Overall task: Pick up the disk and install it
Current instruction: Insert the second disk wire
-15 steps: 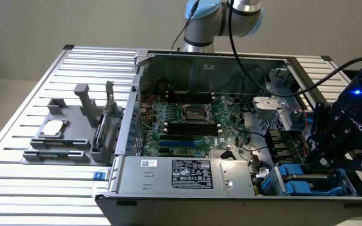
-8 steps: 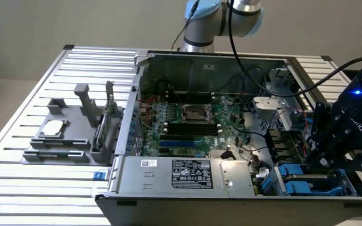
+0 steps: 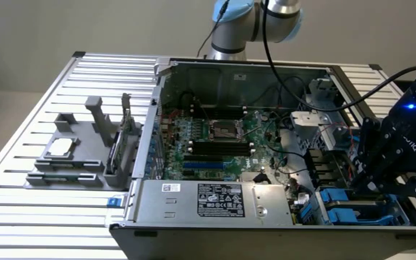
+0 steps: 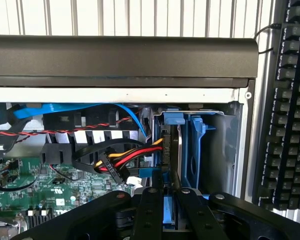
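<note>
Gripper point(image 4: 165, 200) above blue drive carrier in PC case point(image 3: 215, 203) on slatted metal table point(image 3: 56, 227), beige wall point(image 3: 85, 27) behind.

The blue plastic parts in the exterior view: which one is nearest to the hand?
The blue drive carrier in the computer case's corner bay, directly under the hand. The small blue tab sits far away on the case's opposite outside edge.

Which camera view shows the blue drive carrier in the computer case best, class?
The wrist view: the blue carrier stands close and central in its bay, beside the coloured cables. In the exterior view the carrier is a blue patch at the case's corner, partly behind the gripper.
</note>
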